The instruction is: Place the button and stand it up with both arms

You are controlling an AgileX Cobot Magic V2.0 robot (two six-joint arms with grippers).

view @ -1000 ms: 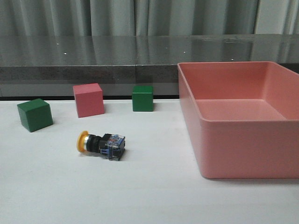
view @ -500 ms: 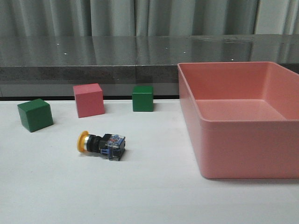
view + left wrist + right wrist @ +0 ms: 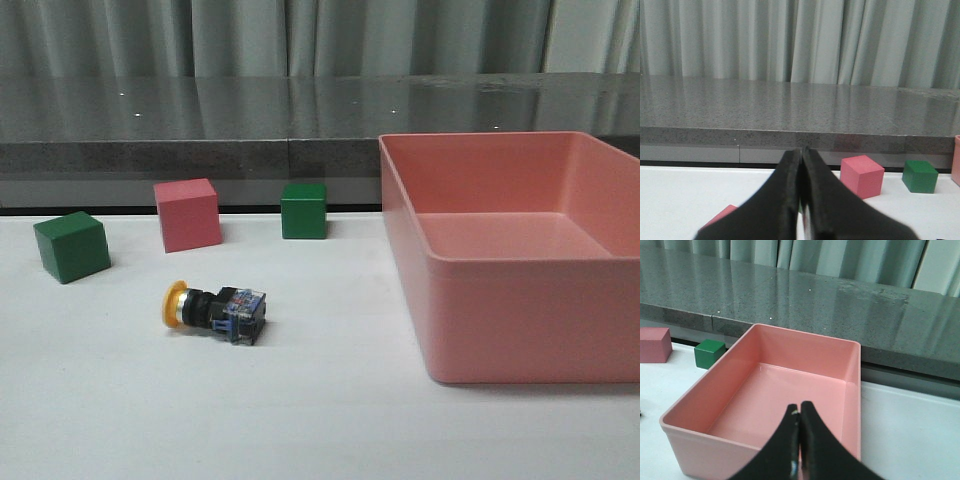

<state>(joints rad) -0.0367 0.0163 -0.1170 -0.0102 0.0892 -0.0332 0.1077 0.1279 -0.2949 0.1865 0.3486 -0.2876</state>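
**A:** Where's the button [image 3: 216, 311] sitting?

**B:** On its side on the white surface [image 3: 300, 400], yellow cap toward nine o'clock, clear blue-tinted base toward three. The pink bin [image 3: 520, 262] is well apart at three o'clock from it. A pink cube [image 3: 187, 214] lies at about twelve, with one green cube [image 3: 71, 246] at ten and another green cube [image 3: 304, 210] at one.

**A:** And the hands?

**B:** Neither shows in the front view. In its wrist view the left hand [image 3: 801, 200] is clenched on nothing — fingers pressed together, the pink cube beyond it. The right hand [image 3: 799, 445] is likewise clenched and empty, held short of the pink bin.

**A:** So how should the reach go?

**B:** I'd judge nothing is started. Spread the fingers before descending, then pinch across the black body — not the round cap, which would likely roll. One hand tips it up; the other steadies the square base until it sits flat.
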